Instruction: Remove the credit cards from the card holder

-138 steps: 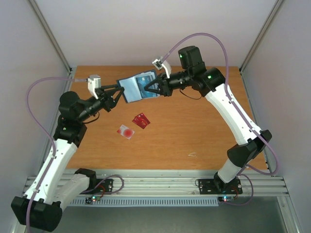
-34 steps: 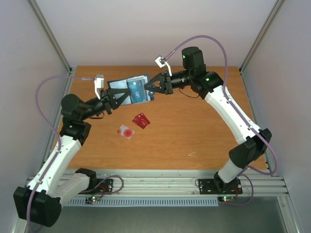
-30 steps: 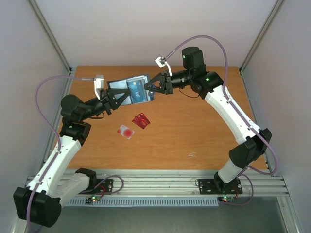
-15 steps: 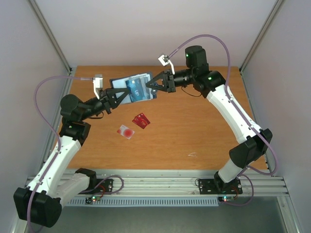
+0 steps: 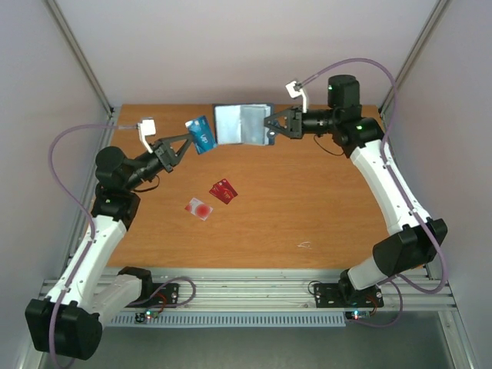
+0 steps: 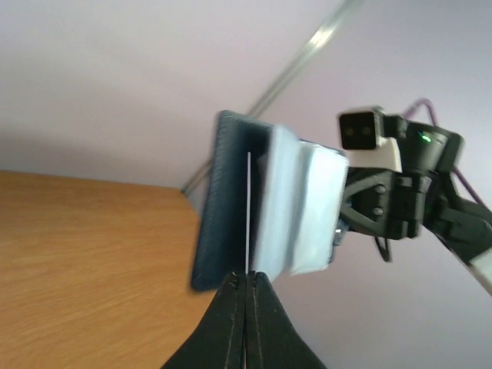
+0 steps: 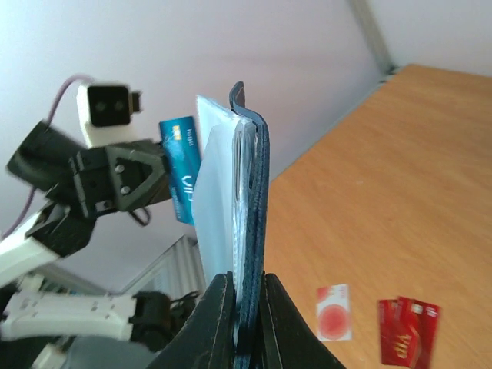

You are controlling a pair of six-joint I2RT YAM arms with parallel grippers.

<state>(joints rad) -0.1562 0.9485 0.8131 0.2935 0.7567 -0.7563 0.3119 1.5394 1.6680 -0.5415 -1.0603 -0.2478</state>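
Note:
My left gripper (image 5: 187,141) is shut on a teal-blue credit card (image 5: 202,134), held in the air at the back left, free of the card holder. In the left wrist view the card (image 6: 247,207) shows edge-on, rising from the closed fingertips of that gripper (image 6: 246,280). My right gripper (image 5: 270,127) is shut on the right edge of the open navy card holder (image 5: 241,123), a short gap right of the card. The right wrist view has the holder (image 7: 252,192) upright between its fingers (image 7: 219,307). A pale card with a red circle (image 5: 199,208) and some overlapping red cards (image 5: 223,191) lie on the table.
The wooden table (image 5: 323,207) is boxed in by pale walls with slanted metal posts (image 5: 77,54) at the back corners. A small white scrap (image 5: 304,244) lies near the front right. Both arm bases sit on the rail (image 5: 254,292) at the near edge.
The teal-blue card has come out of the holder in my left gripper, which barely moved. My right gripper carried the holder to the right and back, so the arms stand apart.

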